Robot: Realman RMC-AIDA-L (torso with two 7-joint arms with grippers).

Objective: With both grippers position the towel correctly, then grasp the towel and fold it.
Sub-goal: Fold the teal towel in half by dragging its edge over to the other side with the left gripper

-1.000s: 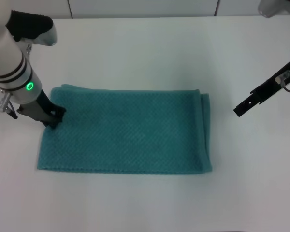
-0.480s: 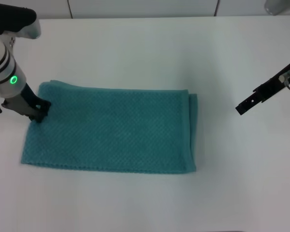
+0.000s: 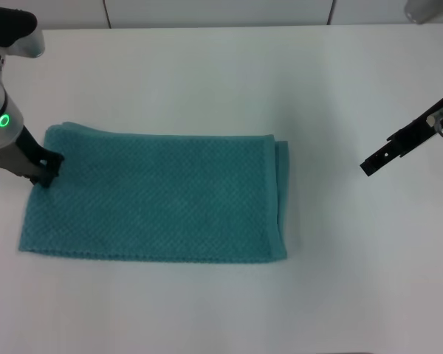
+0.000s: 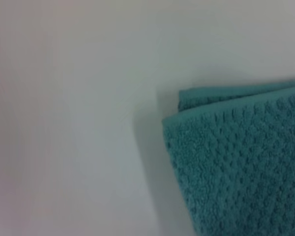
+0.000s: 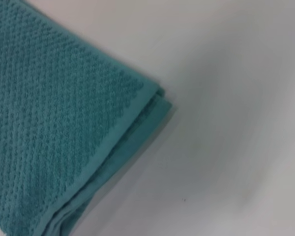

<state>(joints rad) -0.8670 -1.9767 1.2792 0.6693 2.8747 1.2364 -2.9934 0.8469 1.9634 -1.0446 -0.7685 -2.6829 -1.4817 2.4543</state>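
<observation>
The teal waffle-weave towel (image 3: pixel 155 199) lies flat on the white table, folded double, with its layered edges at the right end. My left gripper (image 3: pixel 46 171), a black claw on the thick white arm with the green light, sits on the towel's far left edge and is shut on the cloth. The left wrist view shows a layered towel corner (image 4: pixel 246 167) on the table. My right gripper (image 3: pixel 371 165), a slim black bar, hovers to the right of the towel, apart from it. The right wrist view shows another layered corner of the towel (image 5: pixel 49 113).
The white table (image 3: pixel 207 74) runs well beyond the towel on every side. A pale wall edge lines the far side. Nothing else stands on the surface.
My left gripper has moved left, and the towel slid left with it across the table. The right gripper has stayed in place.
</observation>
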